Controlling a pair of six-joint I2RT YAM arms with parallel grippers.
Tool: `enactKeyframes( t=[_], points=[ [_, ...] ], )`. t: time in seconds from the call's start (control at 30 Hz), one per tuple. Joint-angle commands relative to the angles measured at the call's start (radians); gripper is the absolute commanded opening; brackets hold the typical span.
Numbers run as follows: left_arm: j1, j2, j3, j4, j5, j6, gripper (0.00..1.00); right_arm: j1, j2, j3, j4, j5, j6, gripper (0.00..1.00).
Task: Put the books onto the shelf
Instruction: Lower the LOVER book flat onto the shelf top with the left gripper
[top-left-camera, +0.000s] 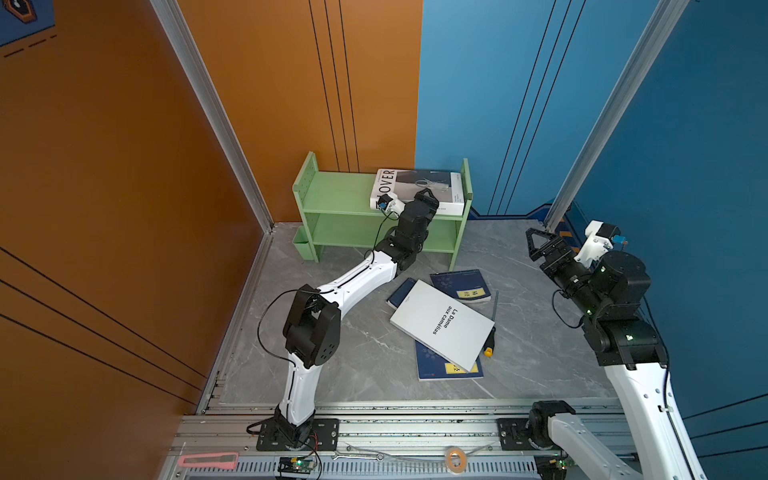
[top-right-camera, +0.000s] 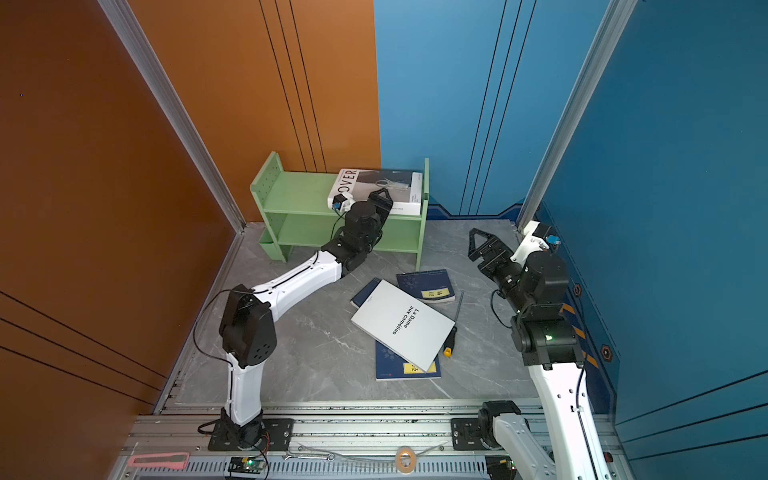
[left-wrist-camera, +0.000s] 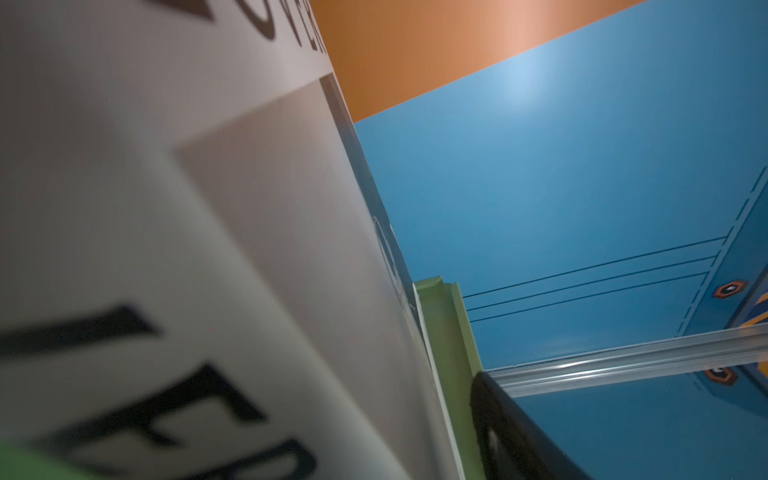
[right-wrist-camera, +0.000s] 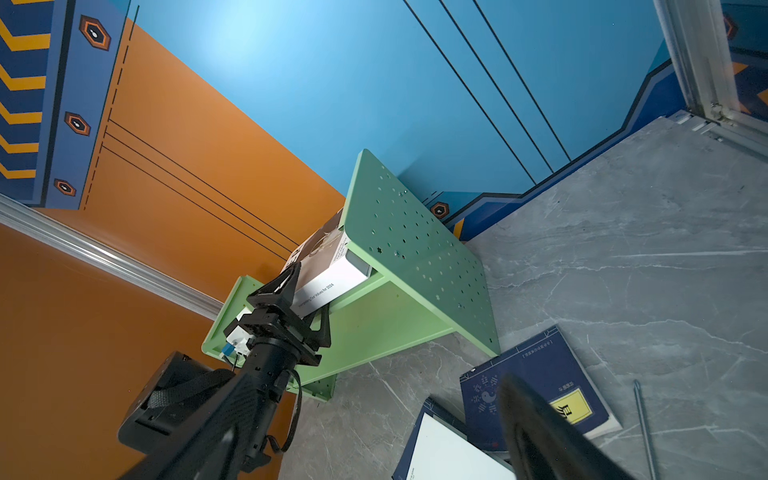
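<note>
Orange wall panel fills the left of both top views. Right of it, in the upper middle of the frame, a pale green two-tier shelf with perforated side panels stands at the back of the grey marble-patterned table.

A thick white book with large black letters on its cover lies flat on the right half of the shelf's top board. Its far end is close to the right side panel.

The left gripper sits at this book's near edge. In the right wrist view its jaws are spread wide, one above the cover and the other below the top board. The left wrist view shows green shelf between the book and a black finger, so nothing is gripped.

Lower and further right, at the frame's centre, a thin white book titled "La Dame aux camelias" lies tilted over dark blue books, which show at its upper left, upper right and lower edges.

A black-and-yellow-handled screwdriver lies just beside the thin white book's right corner.

At the right of the frame the right gripper hangs above the table, well apart from the books, jaws wide and empty.
</note>
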Motion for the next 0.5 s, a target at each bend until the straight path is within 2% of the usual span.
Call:
enactKeyframes(
  t=[0.0,0.17,0.2,0.3,0.4,0.47],
  points=[
    [-0.005,-0.061,0.04,-0.161,0.056,0.006,0.81,-0.007,-0.015,-0.018,0.004,-0.031,0.027,0.93],
    [0.01,-0.088,0.042,-0.221,0.159,-0.017,0.85,-0.009,-0.007,-0.023,0.014,-0.039,0.033,0.93],
    [0.016,-0.096,0.033,-0.231,0.192,-0.034,0.91,-0.009,-0.007,-0.023,0.017,-0.037,0.034,0.93],
    [0.034,-0.141,-0.04,-0.196,0.28,-0.085,0.93,-0.009,-0.005,-0.028,0.023,-0.02,0.03,0.94],
    [0.045,-0.175,-0.055,-0.22,0.317,-0.064,0.96,-0.009,0.003,-0.026,0.026,-0.005,0.025,0.94],
    [0.064,-0.184,-0.056,-0.218,0.383,-0.075,0.97,-0.007,0.014,-0.024,0.036,-0.009,0.031,0.94]
  ],
)
